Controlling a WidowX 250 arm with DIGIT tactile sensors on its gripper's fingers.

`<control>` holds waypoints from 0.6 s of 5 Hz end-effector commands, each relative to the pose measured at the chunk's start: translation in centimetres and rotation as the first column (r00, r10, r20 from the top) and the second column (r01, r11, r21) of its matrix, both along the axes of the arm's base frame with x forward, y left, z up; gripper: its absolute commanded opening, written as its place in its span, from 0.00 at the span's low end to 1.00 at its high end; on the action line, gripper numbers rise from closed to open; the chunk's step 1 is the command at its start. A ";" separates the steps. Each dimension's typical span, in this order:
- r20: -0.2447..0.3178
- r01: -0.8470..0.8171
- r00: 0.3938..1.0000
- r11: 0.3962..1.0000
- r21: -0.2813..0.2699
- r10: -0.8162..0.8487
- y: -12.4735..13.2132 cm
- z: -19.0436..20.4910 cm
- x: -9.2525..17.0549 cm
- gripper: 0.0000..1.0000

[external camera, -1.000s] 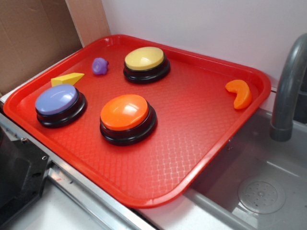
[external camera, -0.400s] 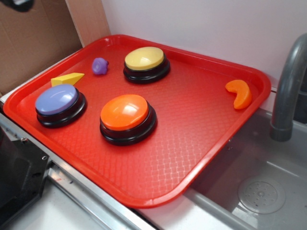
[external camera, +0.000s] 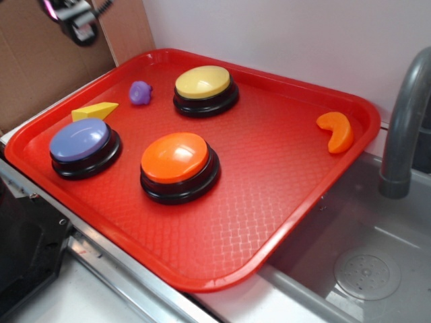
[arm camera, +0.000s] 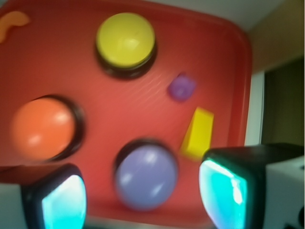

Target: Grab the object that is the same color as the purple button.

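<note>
Three buttons are sitting on the red tray (external camera: 303, 202); the gripper (external camera: 79, 25) is hovering over its far-left corner, jaws spread wide and empty. Moving right, the purple button (external camera: 79, 140) is hugging the left edge, the object (external camera: 140, 92) lying beside the yellow button (external camera: 203, 81).

The tool (arm camera: 143, 191) is seen with two black-framed fingers (arm camera: 228, 183) carrying glowing turquoise pads, a white block beside one; from outside it appears dark grey with a pink glint
</note>
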State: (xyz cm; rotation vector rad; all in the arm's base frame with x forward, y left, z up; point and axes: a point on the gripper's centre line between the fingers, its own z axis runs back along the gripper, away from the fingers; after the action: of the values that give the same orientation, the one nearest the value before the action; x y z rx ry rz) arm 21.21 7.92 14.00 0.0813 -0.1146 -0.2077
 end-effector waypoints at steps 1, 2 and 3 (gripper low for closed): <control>0.085 0.147 0.985 0.989 0.014 -0.147 3.2 -3.9 5.2 1.00; 0.081 0.197 0.978 0.980 -0.036 -0.194 3.4 -6.4 7.2 1.00; 0.051 0.197 0.980 0.979 -0.045 -0.194 3.5 -8.0 7.9 1.00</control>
State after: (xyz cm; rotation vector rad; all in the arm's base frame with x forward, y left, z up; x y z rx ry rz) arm 27.77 11.37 4.36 -0.0139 -0.1286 -0.3899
